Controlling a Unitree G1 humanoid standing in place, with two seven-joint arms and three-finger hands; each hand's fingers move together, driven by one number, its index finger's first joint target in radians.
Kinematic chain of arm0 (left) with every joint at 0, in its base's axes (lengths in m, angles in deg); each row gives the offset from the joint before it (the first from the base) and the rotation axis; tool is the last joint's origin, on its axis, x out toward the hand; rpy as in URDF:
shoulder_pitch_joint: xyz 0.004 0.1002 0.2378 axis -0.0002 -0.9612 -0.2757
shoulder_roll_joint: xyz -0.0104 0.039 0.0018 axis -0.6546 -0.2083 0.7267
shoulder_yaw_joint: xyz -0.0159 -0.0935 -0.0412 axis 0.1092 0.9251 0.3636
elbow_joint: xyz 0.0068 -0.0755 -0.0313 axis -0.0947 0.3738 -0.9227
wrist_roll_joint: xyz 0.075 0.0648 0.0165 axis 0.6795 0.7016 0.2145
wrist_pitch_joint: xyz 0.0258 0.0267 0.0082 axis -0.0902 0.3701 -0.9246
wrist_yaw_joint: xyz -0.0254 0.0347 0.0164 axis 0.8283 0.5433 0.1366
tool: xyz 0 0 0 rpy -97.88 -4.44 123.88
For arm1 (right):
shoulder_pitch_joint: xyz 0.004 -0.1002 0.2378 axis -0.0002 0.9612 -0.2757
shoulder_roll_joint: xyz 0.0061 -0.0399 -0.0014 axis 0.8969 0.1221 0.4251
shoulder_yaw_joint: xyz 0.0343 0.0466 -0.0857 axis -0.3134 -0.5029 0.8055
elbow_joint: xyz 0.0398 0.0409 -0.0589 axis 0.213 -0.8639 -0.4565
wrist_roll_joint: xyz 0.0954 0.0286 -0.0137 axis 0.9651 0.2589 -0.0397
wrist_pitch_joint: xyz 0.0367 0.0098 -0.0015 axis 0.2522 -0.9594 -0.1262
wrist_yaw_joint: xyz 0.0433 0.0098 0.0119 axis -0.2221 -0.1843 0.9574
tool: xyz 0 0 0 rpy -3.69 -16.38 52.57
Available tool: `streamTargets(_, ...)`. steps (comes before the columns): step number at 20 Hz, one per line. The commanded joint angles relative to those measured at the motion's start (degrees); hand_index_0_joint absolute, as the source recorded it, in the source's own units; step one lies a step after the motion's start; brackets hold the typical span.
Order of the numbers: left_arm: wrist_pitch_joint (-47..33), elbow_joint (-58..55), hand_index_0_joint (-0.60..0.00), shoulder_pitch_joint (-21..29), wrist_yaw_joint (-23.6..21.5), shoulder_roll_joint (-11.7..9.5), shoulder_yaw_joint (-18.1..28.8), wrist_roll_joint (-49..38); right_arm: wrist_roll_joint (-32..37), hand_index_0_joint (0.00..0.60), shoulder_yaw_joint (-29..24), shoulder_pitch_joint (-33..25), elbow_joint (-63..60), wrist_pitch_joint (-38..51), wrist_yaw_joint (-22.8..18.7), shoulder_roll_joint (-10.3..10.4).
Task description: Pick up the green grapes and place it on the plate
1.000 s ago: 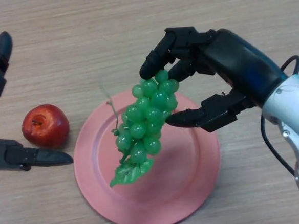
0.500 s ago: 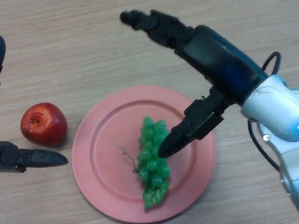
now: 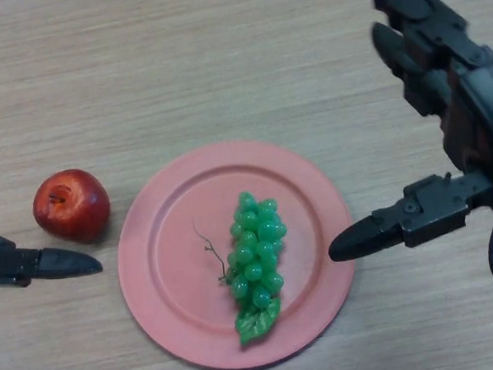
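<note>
The bunch of green grapes (image 3: 256,256) lies on the pink plate (image 3: 168,267), a little right of its middle, with the leaf pointing toward the near rim. My right hand (image 3: 443,95) hovers to the right of the plate with fingers spread and straight, holding nothing; its thumb tip sits just over the plate's right rim. At the left edge my left hand (image 3: 23,264) is open and idle.
A red apple (image 3: 71,206) sits on the wooden table (image 3: 221,60) just left of the plate, between the plate and my left hand.
The right hand let go of the grapes, which dropped onto the plate. It has since drawn back to the right, away from the bunch.
</note>
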Motion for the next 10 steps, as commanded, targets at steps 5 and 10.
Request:
streamTargets(5,-3.66,-5.91,0.000,1.34,0.31,-2.50,2.43,-0.53,4.72,0.000,-3.96,1.37,4.53,12.68,-1.24,-1.62)
streamTargets(10,-3.29,-7.89,0.000,0.62,0.96,-1.62,1.99,0.09,6.21,0.000,-5.89,4.49,6.09,13.24,-0.79,-2.30)
